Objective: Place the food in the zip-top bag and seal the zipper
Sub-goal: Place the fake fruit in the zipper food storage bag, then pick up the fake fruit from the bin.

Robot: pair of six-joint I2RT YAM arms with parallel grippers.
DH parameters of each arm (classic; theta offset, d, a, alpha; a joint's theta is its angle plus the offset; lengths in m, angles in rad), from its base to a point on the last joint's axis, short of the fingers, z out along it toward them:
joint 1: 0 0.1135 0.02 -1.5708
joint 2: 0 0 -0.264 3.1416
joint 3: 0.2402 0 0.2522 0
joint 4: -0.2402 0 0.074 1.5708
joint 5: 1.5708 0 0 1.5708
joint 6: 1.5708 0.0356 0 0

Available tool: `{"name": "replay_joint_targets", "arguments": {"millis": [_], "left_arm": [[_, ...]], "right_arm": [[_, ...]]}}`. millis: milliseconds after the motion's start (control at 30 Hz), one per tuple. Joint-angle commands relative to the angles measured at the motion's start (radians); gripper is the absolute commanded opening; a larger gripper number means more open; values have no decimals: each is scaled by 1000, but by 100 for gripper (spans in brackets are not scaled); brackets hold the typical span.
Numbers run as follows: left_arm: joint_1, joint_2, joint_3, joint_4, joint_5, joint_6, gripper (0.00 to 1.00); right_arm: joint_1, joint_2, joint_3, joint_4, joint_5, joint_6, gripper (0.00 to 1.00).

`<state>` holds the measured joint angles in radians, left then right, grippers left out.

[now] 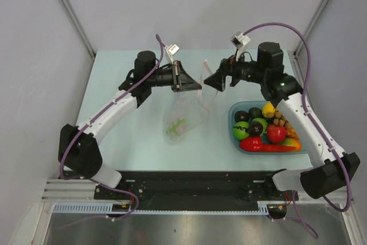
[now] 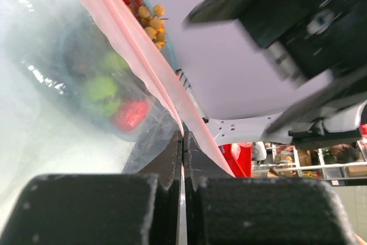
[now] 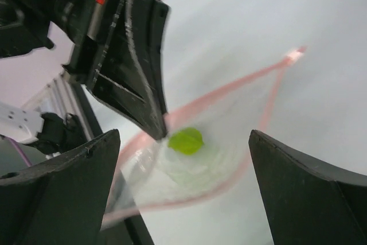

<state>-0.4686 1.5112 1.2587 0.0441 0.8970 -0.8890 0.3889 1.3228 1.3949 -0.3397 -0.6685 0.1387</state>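
- Clearly the filling step is in hand: the bag (image 1: 183, 116) is held up with its mouth open over the middle of the table (image 1: 126, 142), somewhat toward the far edge, and its lower end seems to rest on the surface.
- The left claw (image 2: 182, 139) is closed tight on the pink zipper (image 2: 137, 44), pinching one lip of the mouth so that the bag hangs from it.
- The right claw (image 1: 213, 83) stands wide open and empty, just beside the left one and above the mouth.
- One green piece (image 3: 185, 140) lies inside the bag; I see nothing else in it.
- Most of the food (image 1: 265, 130) sits in the blue tray (image 1: 231, 124) near the table's right edge, well apart from the bag, so I judge the task to be at an early stage.
- Next, the right claw needs to swing to the tray, close on a single piece and carry it over the mouth.
- The left claw's grip must hold meanwhile, or the thin mouth may sag shut.
- Sealing is not yet due.
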Motion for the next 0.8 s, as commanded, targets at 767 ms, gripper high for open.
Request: {"name": "replay_joint_targets", "arguments": {"millis": [767], "left_arm": [[-73,-36,-1,-204,-89,303,0]], "right_arm": [[-113,-109,-382,-682,554,-806,99]]}}
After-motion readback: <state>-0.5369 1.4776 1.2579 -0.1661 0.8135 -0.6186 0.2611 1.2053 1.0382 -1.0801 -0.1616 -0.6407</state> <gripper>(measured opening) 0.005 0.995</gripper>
